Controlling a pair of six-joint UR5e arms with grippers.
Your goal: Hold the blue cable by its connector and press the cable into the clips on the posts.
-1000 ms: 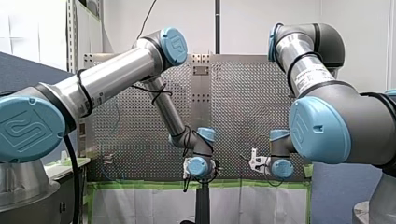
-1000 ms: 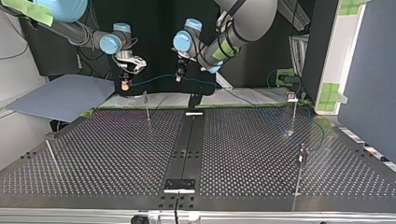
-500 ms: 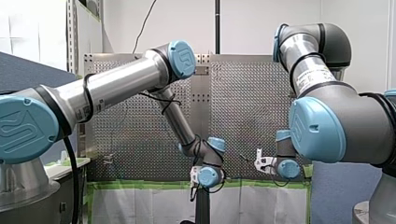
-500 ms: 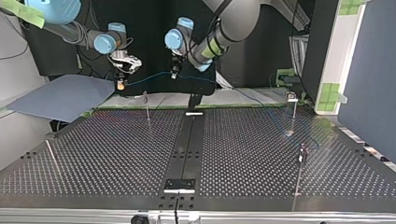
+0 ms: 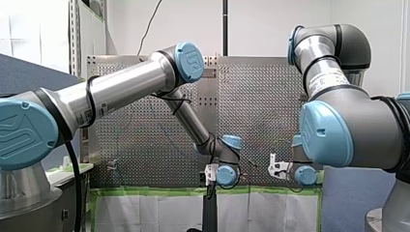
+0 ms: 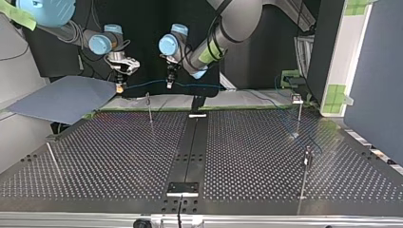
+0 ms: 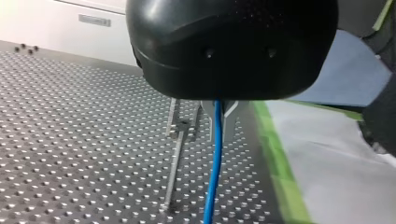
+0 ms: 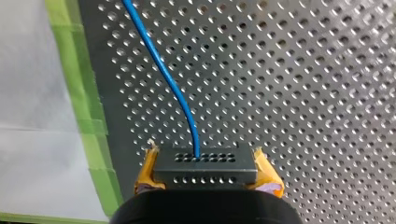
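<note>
Posts point(image 6: 149, 108) stand on the perforated table point(image 6: 104, 156), green tape point(image 7: 275, 158) along its edge.

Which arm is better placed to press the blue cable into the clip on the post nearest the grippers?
Probably left: my left gripper grips the blue cable right beside the post, while my right gripper is occupied holding the connector.

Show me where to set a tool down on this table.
Top view: bare table between the slanted rod and the centre strip, nearer than the thin post; also between strip and the two posts at right. Crowded: the far edge, where my left arm's jaws clamp the blue cable and my right arm's its connector; slack trails past those posts.
</note>
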